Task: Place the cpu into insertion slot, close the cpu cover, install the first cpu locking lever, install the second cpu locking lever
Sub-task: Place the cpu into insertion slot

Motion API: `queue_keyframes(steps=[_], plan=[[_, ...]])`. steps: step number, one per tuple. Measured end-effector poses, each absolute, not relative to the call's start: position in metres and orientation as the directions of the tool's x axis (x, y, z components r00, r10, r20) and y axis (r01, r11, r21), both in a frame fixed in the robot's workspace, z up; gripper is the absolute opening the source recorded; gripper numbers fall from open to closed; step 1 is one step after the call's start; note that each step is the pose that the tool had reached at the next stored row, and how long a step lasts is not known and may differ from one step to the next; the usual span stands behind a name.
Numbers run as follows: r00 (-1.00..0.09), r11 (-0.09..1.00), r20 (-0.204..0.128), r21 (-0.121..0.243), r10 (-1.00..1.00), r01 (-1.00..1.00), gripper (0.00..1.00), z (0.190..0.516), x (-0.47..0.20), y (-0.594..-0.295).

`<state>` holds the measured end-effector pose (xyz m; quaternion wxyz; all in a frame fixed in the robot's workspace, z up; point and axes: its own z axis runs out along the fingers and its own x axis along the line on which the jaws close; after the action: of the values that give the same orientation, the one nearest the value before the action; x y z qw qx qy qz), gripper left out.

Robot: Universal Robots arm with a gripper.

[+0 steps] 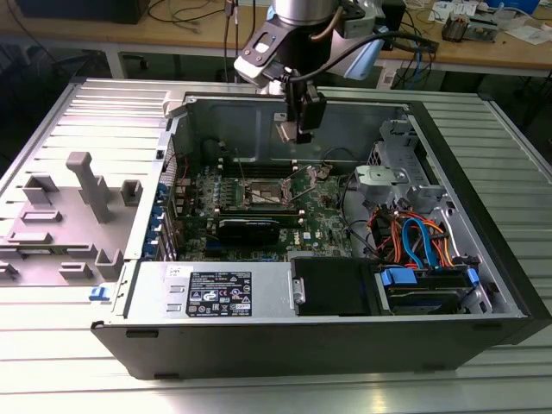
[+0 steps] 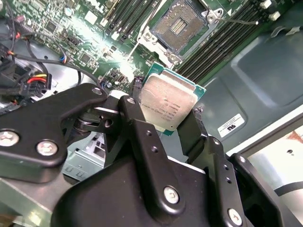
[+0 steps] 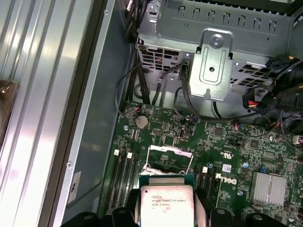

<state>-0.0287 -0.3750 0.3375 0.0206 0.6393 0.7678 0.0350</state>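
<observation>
My gripper (image 1: 301, 131) hangs over the open computer case, shut on the cpu (image 2: 166, 100), a small square chip with a silvery-grey top and green edge, pinched by its sides between the black fingers (image 2: 137, 124). In the first wrist view the cpu (image 3: 167, 206) sits just in front of the raised silvery cpu cover (image 3: 170, 152). The insertion slot (image 2: 182, 24) lies open and bare on the green motherboard below, apart from the chip. In the exterior view the insertion slot (image 1: 266, 194) is below and slightly to the exterior view's left of the gripper. A thin wire locking lever (image 2: 241, 21) stands beside the slot.
Long black memory slots (image 2: 222, 40) flank the socket. A black graphics card (image 1: 248, 228) lies nearer the front. A metal drive cage (image 1: 392, 172) and coloured cables (image 1: 414, 246) fill the exterior view's right. The case walls (image 1: 216, 108) surround the board. A grey fixture (image 1: 90, 185) stands outside.
</observation>
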Motion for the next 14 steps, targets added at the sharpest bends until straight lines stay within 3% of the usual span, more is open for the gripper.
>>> queue_keyframes(steps=[5,14], plan=[[-0.102,0.101,0.012,0.080,0.995,0.992,0.55,0.3363,-0.0287,-0.3751],[-0.091,0.090,0.012,0.080,0.996,0.993,0.55,0.3358,-0.0286,-0.3750]])
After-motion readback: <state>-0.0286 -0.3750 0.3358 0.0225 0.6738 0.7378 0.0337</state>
